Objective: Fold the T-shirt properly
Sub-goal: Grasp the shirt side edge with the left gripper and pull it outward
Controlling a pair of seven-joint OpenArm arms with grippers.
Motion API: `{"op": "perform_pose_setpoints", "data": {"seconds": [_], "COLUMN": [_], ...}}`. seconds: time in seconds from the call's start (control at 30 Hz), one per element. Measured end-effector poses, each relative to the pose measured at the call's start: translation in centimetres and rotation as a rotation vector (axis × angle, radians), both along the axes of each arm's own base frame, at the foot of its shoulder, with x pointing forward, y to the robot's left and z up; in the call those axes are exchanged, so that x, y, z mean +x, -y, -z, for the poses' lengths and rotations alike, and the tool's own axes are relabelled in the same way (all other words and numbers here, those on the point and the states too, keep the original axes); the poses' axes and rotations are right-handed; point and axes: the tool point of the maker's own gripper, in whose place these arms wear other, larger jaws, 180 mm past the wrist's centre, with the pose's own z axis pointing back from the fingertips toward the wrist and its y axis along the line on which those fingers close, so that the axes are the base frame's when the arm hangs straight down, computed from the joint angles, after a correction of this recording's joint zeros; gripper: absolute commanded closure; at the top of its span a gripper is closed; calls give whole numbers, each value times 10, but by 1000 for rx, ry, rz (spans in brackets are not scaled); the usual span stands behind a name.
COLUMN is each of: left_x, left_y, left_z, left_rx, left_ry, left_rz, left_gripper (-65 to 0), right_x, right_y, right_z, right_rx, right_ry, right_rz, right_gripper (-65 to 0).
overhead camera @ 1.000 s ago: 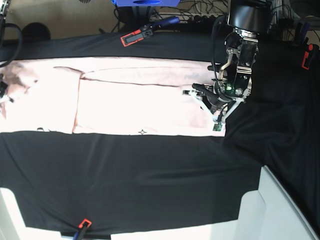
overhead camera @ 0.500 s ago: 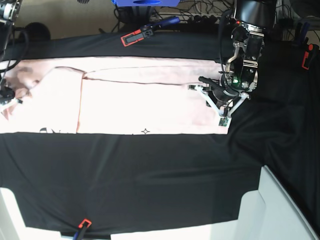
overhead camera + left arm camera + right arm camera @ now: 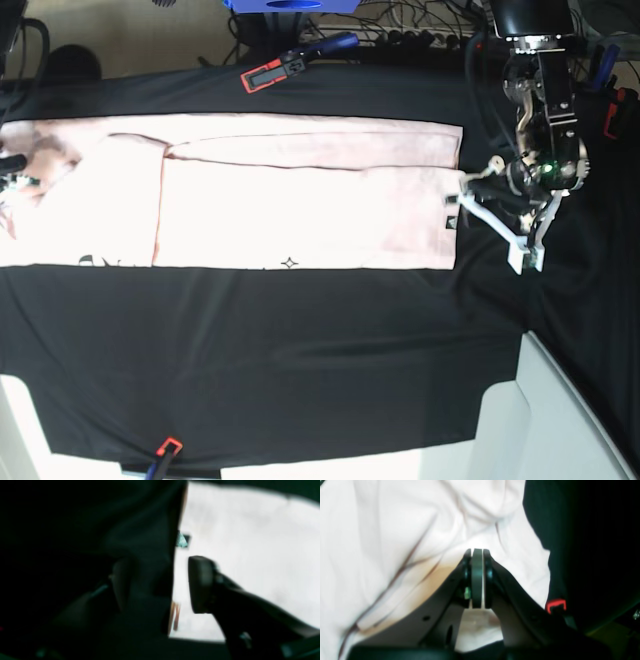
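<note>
The T-shirt (image 3: pixel 300 195) lies folded into a long band across the black-clothed worktop (image 3: pixel 300 350). Left fingers (image 3: pixel 200 585) stand spread at its hem edge; right fingers (image 3: pixel 488 577) are pressed together over bunched fabric. Orange clamps (image 3: pixel 265 75) sit nearby.

1. The T-shirt (image 3: pixel 300 205) is pale pink, with bits of black lettering along its near edge.
2. The table cloth (image 3: pixel 300 350) beneath is plain black.
3. The far clamp (image 3: pixel 268 75) is orange-red and black with a blue handle.
4. The near clamp (image 3: pixel 168 448) has an orange-red jaw.
5. The right gripper's pads (image 3: pixel 477 577) are dark grey.
</note>
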Motion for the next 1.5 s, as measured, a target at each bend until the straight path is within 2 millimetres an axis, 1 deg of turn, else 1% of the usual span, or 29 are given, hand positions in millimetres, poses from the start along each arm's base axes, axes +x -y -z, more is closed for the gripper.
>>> {"op": "perform_pose_setpoints", "data": {"seconds": [0.07, 0.1, 0.17, 0.23, 0.27, 0.33, 0.4, 0.43, 0.53, 0.57, 0.63, 0.7, 0.77, 0.83, 0.87, 0.9, 0.97, 1.0, 1.03, 1.07, 1.13, 1.17, 1.23, 1.3, 1.43, 1.5], "left_x": [1, 1, -5, -17, -19, -17, -13, -14, -21, -21, -18, -11, -11, -14, -15, -16, -15, -15, -15, -14, -14, -16, -19, -19, -19, -20], "left_y": [7, 5, -1, -11, -13, -9, 1, -1, -18, -20, -18, -10, -8, -12, -13, -14, -15, -16, -18, -22, -32, -37, -39, -36, -27, -18], "left_z": [-3, -3, 6, 15, 16, 13, 7, 7, 11, 10, 4, -3, -4, -1, 0, 1, 0, 0, 0, -1, 2, 7, 21, 29, 34, 38], "left_rx": [-70, -87, -101, -94, -107, -161, -254, -271, -246, -239, -237, -254, -257, -244, -241, -241, -239, -237, -236, -236, -246, -249, -263, -294, -322, -335], "left_ry": [24, 31, 5, -37, -44, -27, 13, 12, -22, -21, -4, 30, 32, 19, 13, 10, 11, 10, 10, 16, 20, 9, -39, -55, -56, -65], "left_rz": [42, 32, 26, 15, 9, 47, 110, 109, 88, 88, 97, 116, 124, 115, 114, 113, 113, 113, 109, 98, 54, 36, 14, -5, -13, -1], "left_gripper": [-390, -390, -391, -393, -393, -393, -393, -393, -390, -390, -390, -390, -393, -395, -406, -443, -543, -578, -600, -606, -595, -593, -593, -593, -593, -593], "right_x": [3, 5, 5, -1, -3, -6, -5, -5, -9, -11, -12, -11, -12, -15, -16, -17, -20, -21, -22, -23, -23, -23, -24, -25, -25, -25], "right_y": [-2, -1, 0, 1, -1, -2, -1, -1, -1, -1, -2, -2, -4, -8, -12, -13, -13, -12, -11, -11, -12, -12, -12, -12, -14, -19], "right_z": [-2, -3, -4, -1, 1, 3, 2, 2, 4, 5, 6, 6, 7, 11, 13, 14, 15, 16, 16, 16, 17, 17, 17, 17, 18, 21], "right_rx": [5, 4, -1, -5, -3, 1, -1, -2, 0, 1, 4, 3, 6, 18, 26, 29, 28, 25, 23, 24, 27, 27, 26, 27, 30, 41], "right_ry": [11, 15, 17, 4, -1, -11, -8, -8, -15, -19, -24, -21, -21, -26, -28, -30, -36, -38, -42, -43, -43, -43, -44, -46, -45, -45], "right_rz": [-3, -3, -4, 1, -5, -4, -4, -5, -4, -5, -6, -5, -4, -1, -2, -1, -2, 2, 1, 1, 1, 1, 1, 1, 2, 4], "right_gripper": [-9, -9, -7, -7, -7, -7, -7, -7, -7, -7, -7, -7, -7, -7, -7, -7, -7, -7, -7, -7, -7, -7, -6, -6, -6, -6]}}
